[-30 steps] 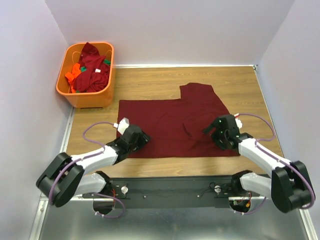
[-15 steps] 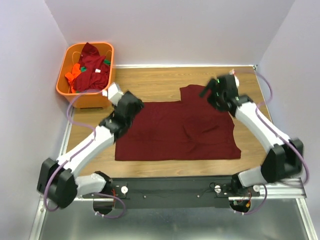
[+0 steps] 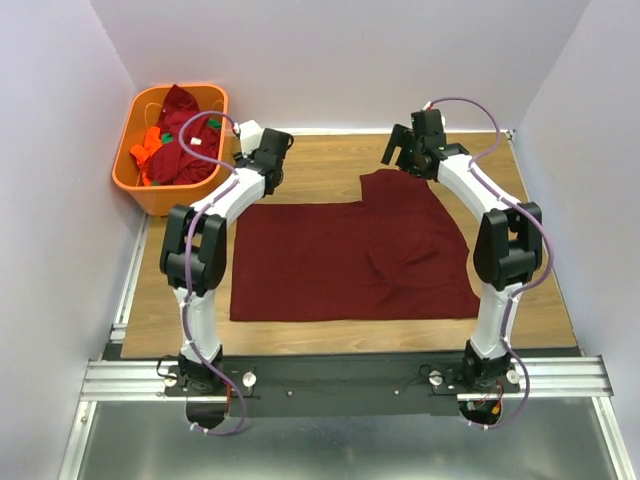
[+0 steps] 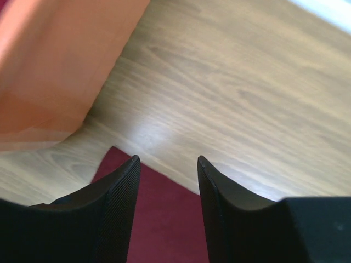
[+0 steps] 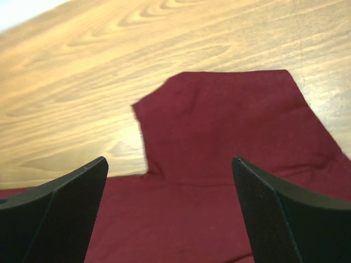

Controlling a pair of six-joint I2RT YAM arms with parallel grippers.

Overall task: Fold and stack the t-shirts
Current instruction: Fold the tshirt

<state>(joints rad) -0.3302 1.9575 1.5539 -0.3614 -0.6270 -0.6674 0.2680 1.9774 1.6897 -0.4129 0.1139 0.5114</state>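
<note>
Wooden surface point(image 3: 320, 165) carries a dark maroon cloth t-shirt point(image 3: 350, 260), spread flat right of the orange plastic basket point(image 3: 178, 200). Both jaws hover released (nothing gripped); best pinch both far corners squarely before folding.

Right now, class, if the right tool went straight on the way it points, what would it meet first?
Most likely the bare wooden table just behind the maroon t-shirt: its projecting flap lies flat on the table, short of where the open right tool points. Depth is hard to judge.
</note>
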